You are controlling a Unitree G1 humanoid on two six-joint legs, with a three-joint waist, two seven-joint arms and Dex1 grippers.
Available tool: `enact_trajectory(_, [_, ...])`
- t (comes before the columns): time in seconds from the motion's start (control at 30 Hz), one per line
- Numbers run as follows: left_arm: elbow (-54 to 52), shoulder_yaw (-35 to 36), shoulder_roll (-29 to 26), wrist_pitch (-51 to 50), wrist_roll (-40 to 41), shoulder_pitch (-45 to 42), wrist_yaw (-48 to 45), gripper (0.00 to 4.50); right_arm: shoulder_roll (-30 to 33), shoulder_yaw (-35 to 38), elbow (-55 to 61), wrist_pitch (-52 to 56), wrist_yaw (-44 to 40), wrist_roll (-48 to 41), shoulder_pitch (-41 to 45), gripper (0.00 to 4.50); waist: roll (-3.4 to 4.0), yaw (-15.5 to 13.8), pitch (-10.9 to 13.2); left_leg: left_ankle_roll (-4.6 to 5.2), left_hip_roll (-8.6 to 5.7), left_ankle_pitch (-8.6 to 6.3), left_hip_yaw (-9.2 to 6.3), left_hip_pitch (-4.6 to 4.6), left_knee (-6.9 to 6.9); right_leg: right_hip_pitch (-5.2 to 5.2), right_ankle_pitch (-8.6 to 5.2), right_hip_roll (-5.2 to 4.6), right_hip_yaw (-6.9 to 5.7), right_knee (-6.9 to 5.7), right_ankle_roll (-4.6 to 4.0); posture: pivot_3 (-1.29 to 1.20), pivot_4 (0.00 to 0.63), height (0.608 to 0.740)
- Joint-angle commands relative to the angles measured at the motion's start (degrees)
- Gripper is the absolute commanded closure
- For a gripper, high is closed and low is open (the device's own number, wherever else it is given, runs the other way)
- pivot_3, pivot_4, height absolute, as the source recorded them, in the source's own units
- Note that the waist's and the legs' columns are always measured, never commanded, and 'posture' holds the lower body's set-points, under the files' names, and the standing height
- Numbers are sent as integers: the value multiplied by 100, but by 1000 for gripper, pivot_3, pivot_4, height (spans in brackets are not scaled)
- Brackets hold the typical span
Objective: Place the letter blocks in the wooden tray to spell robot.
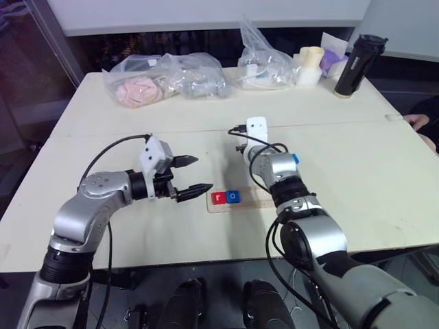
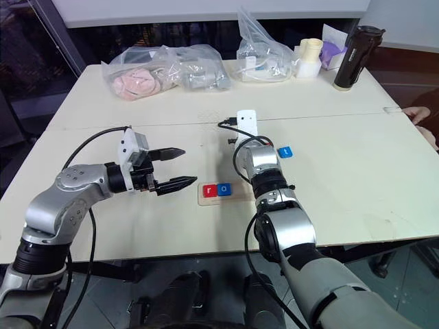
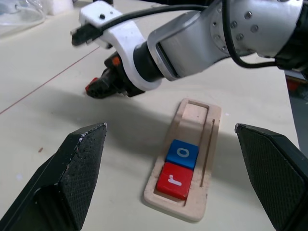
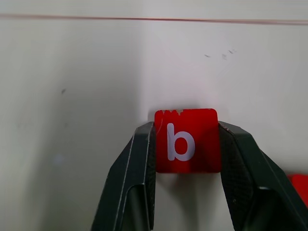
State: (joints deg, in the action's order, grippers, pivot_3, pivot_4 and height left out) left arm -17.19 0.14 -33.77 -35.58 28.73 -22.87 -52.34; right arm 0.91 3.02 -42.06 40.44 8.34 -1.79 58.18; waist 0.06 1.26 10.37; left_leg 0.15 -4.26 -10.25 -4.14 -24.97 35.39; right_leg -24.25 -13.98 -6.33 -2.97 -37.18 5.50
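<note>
The wooden tray lies in the middle of the table, with a red "r" block and a blue "o" block side by side at its left end. My left gripper hangs open just left of the tray, nothing between its fingers. Beyond the tray, my right gripper is shut on a red "b" block that lies flat on the table. A blue block lies to the right of that wrist. Another red block peeks in at the right wrist view's edge.
Plastic bags of soft items line the far side of the table, with another bag, white cups and a black bottle at the far right. A person's hand rests at the right edge.
</note>
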Motion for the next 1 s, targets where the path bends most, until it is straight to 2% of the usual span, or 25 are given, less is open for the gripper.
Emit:
enact_trajectory(0.03, [-70, -36, -45, 60, 73, -67, -75, 0, 342, -307, 1988, 863, -394, 92, -462, 3315, 1, -35, 1, 0, 0, 0, 0, 0, -5, -2, 0, -1, 1, 2, 0, 0, 150, 725])
enact_trajectory(0.23, [116, -305, -83, 191, 10, -85, -399, 0, 1284, 27, 5870, 3762, -1012, -301, -2009, 3315, 0, -69, 0, 1, -6, 0, 0, -8, -11, -7, -2, -8, 0, 9, 3, 0, 150, 725])
enact_trajectory(0.33, [201, -389, -177, 302, -20, -79, -634, 0, 1599, 379, 7099, 4895, -1281, -501, -2509, 3315, 1, -42, 1, 1, -4, 0, 0, -8, -12, -8, -5, -8, 0, 8, 1, 0, 150, 725])
enact_trajectory(0.4, [229, -394, -228, 337, 16, -71, -760, 0, 1771, 588, 7623, 5173, -1396, -615, -2863, 3315, 1, -20, 2, 1, 6, -1, 5, -8, -12, -14, -19, -9, 0, 8, -23, 0, 150, 725])
enact_trajectory(0.67, [407, -412, -255, 472, 18, -143, -1069, 0, 1853, 815, 8431, 5206, -1385, -825, -4021, 3315, 0, -62, 2, 0, 14, -1, 3, -9, -11, -11, -26, -17, -5, 15, -28, 0, 150, 725])
enact_trajectory(0.8, [476, -439, -206, 505, -28, -211, -1046, 0, 1578, 813, 8392, 5206, -1271, -821, -4115, 3315, -1, -60, 3, 1, 10, -1, 5, -12, -11, -12, -24, -20, -5, 19, -27, 0, 150, 725])
enact_trajectory(0.93, [436, -420, -226, 475, -14, -173, -1026, 0, 1563, 762, 8225, 5206, -1225, -765, -4220, 3315, -2, -63, 3, 1, 11, -1, 4, -12, -11, -12, -24, -20, -7, 18, -27, 0, 150, 725])
enact_trajectory(0.97, [425, -416, -239, 473, -16, -162, -1026, 0, 1580, 824, 8212, 5206, -1260, -781, -4200, 2227, -2, -63, 3, 1, 10, -1, 4, -12, -11, -12, -25, -20, -7, 19, -27, 0, 150, 725])
enact_trajectory(1.0, [427, -412, -246, 470, -21, -158, -1018, 0, 1681, 871, 8192, 5206, -1360, -848, -4151, 1809, -2, -63, 3, 1, 10, -1, 5, -13, -11, -12, -25, -20, -7, 19, -27, 0, 150, 725])
